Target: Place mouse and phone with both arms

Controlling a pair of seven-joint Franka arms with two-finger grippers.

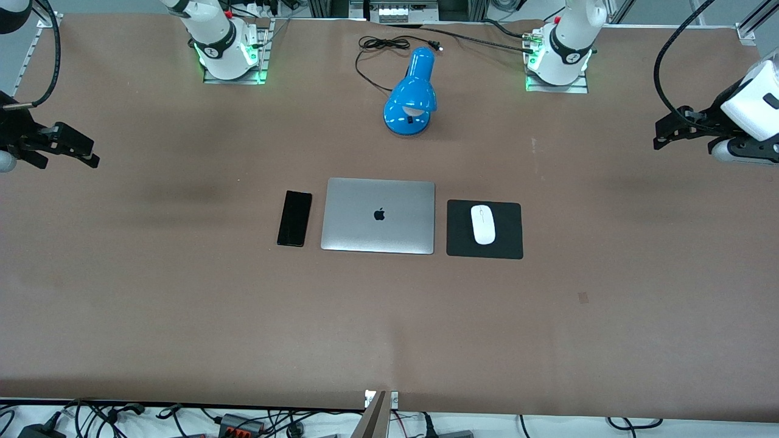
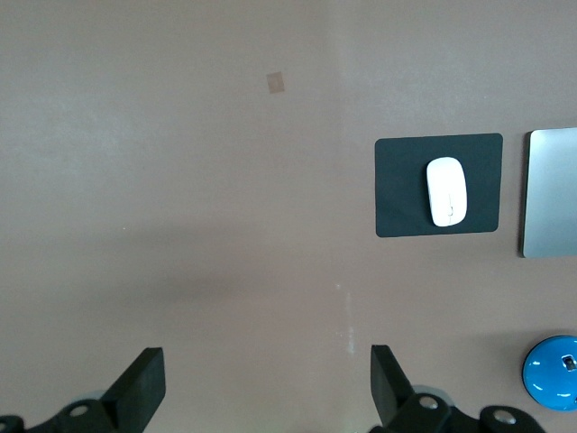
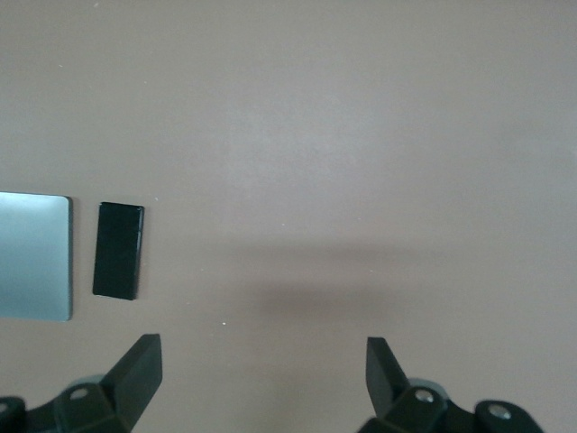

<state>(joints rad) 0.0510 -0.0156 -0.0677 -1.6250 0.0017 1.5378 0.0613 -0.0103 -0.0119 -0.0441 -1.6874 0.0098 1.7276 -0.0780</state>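
The white mouse (image 1: 483, 224) lies on a black mouse pad (image 1: 509, 243) beside the laptop, toward the left arm's end of the table. It also shows in the left wrist view (image 2: 447, 191). The black phone (image 1: 294, 218) lies flat on the table beside the laptop, toward the right arm's end, and shows in the right wrist view (image 3: 118, 250). My left gripper (image 1: 660, 135) (image 2: 266, 361) is open and empty, high over bare table at its end. My right gripper (image 1: 91, 155) (image 3: 261, 352) is open and empty, high over bare table at its end.
A closed silver laptop (image 1: 378, 215) lies between phone and mouse pad. A blue desk lamp (image 1: 411, 94) with a black cord lies on the table between the arm bases, farther from the front camera than the laptop. Brown table surface (image 1: 389, 328) spreads around.
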